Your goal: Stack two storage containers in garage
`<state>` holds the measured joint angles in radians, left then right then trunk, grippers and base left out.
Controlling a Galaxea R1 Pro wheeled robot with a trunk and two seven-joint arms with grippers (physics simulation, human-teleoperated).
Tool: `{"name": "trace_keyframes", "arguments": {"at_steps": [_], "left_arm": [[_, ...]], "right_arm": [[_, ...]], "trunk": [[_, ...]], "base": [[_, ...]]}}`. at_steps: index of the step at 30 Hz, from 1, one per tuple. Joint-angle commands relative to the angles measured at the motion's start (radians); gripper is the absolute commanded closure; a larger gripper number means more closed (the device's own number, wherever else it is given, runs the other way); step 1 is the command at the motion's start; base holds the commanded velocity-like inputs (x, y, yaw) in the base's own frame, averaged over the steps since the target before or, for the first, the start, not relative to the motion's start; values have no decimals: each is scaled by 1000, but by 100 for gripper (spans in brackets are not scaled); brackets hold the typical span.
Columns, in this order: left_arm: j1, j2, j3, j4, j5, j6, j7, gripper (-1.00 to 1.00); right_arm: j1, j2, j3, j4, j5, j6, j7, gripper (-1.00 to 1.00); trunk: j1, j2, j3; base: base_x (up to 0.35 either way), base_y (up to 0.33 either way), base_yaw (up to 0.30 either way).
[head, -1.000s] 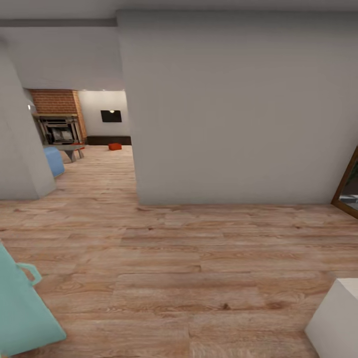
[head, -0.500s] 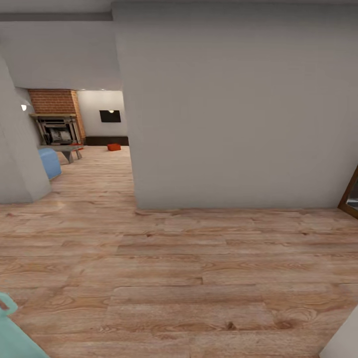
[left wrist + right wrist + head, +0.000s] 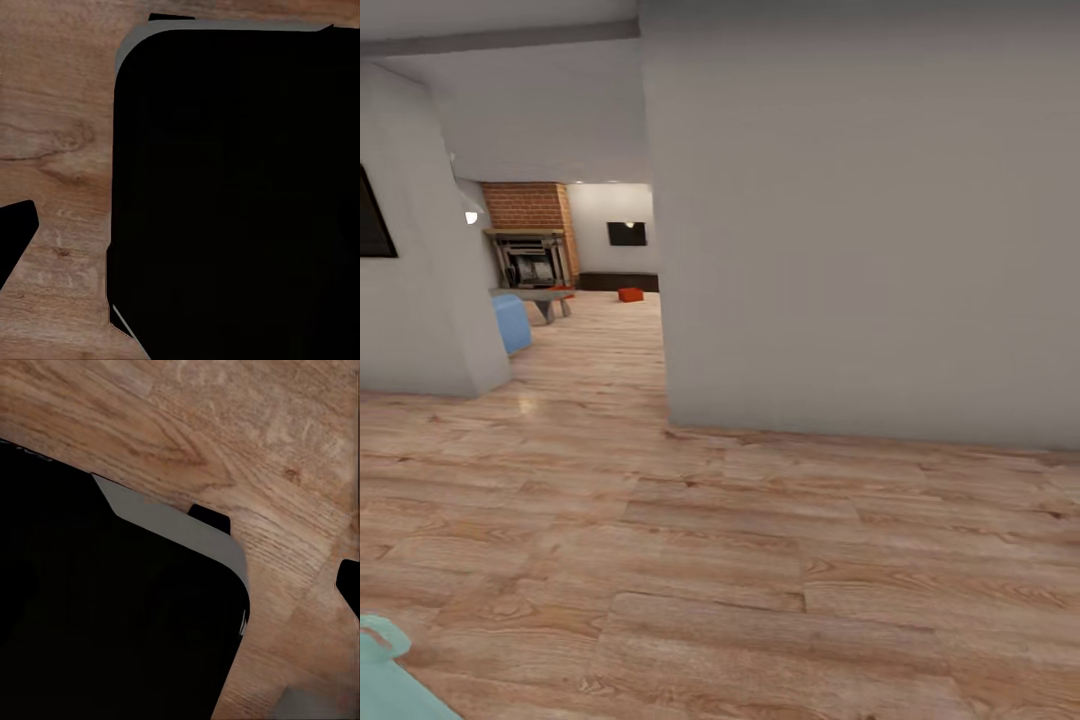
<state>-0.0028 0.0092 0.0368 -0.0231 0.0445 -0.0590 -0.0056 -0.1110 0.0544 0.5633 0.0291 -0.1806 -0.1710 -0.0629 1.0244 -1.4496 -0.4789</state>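
One storage container sits far off in the living room, upper left of head frame, straight down the hallway past the grey wall. Second one: a red speck by the bench. Can't tell either end effector's state.

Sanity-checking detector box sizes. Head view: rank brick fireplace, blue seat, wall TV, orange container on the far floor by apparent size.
1. brick fireplace
2. blue seat, though it is nearer the camera
3. wall TV
4. orange container, smallest and far off
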Motion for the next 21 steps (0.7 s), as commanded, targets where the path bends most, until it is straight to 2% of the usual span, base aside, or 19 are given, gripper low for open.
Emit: {"name": "trace_keyframes", "arguments": {"at_steps": [1, 21], "left_arm": [[0, 0, 3, 0, 5, -2, -1, -100], [0, -2, 3, 0, 4, -2, -1, -100]], "right_arm": [[-1, 1, 9, 3, -10, -6, -1, -100], [-1, 0, 8, 3, -11, -6, -2, -100]], "trunk": [[1, 0, -1], [1, 0, -1]], "base": [[322, 0, 222], [322, 0, 19]]}}
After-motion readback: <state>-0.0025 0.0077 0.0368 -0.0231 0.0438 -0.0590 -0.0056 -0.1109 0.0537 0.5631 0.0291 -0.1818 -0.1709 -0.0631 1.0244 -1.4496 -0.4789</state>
